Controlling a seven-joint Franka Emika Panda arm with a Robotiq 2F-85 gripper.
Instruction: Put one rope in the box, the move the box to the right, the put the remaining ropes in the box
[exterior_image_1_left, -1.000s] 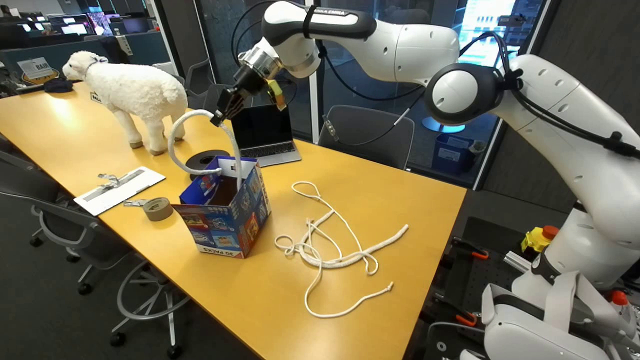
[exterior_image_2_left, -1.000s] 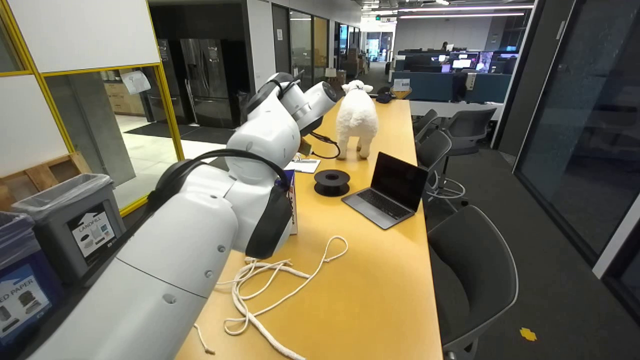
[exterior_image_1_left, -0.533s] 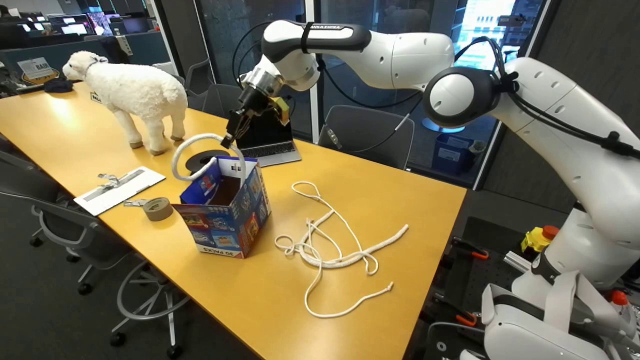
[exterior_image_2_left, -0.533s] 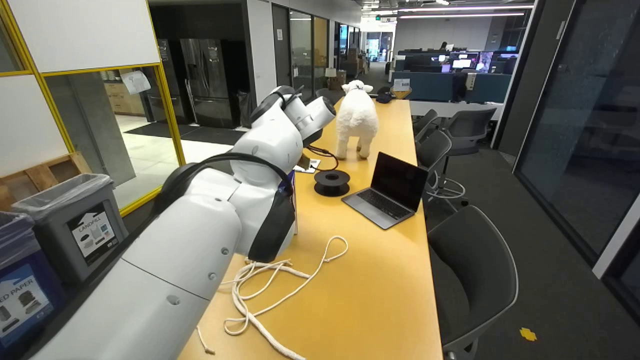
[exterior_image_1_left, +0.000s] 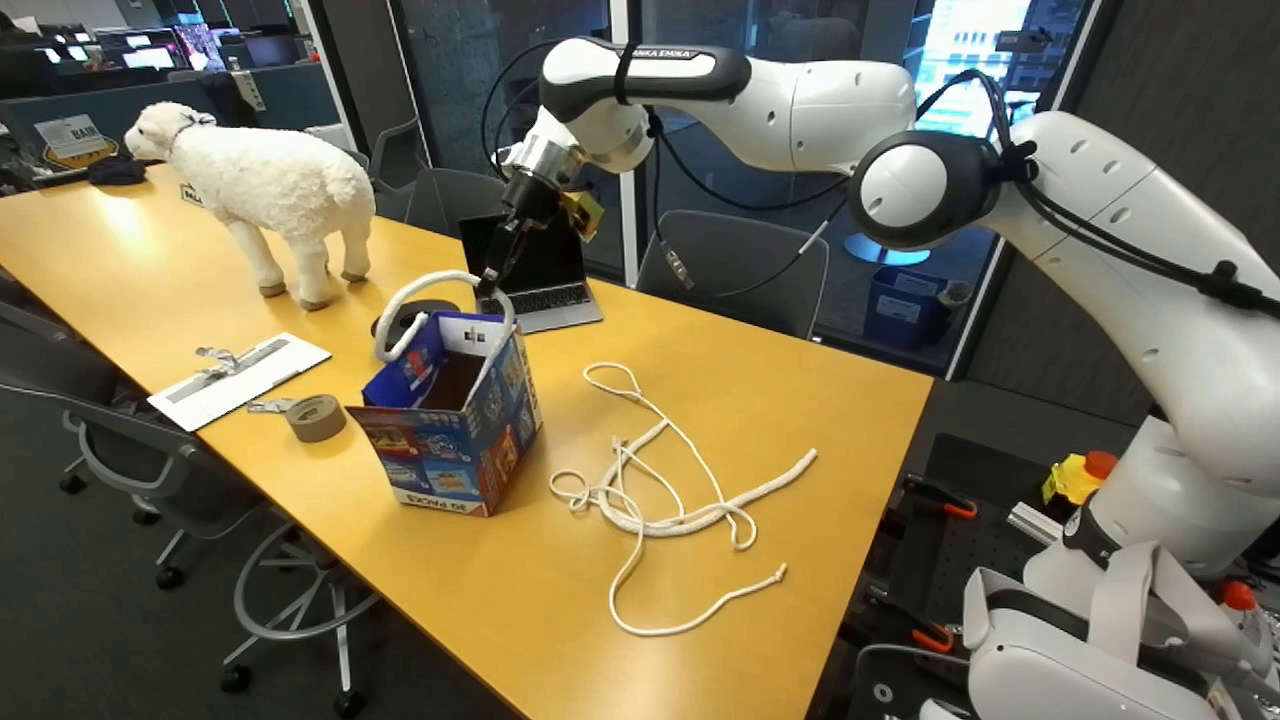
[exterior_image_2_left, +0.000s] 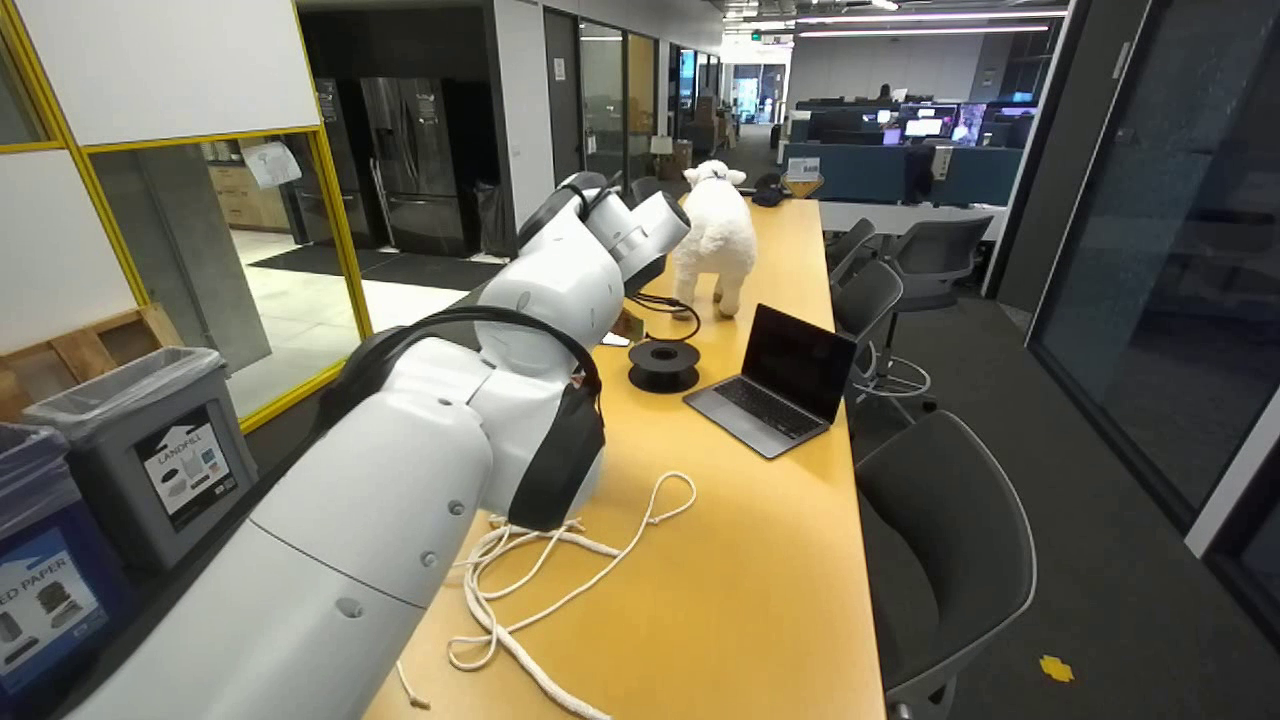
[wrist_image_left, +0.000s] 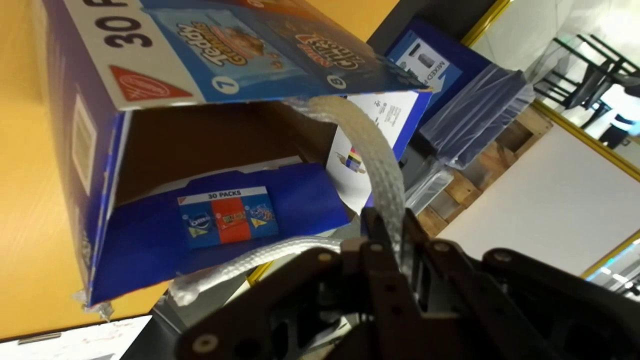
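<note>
End effector (exterior_image_1_left: 487, 288) pinches rope (wrist_image_left: 382, 167) near box (exterior_image_1_left: 440, 465), lower than a second ago; part dips inside, a loose end (wrist_image_left: 186, 292) isn't in yet. I'd judge first drop close; other ropes (exterior_image_1_left: 668, 528) on surface (exterior_image_1_left: 800, 400).

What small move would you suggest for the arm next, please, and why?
Perhaps lower the fingers toward the opening of the box, steering the loose end inside before letting go: they grip a white rope, and one stretch leads inside, but that end shows up by the edge of the blue flap.
</note>
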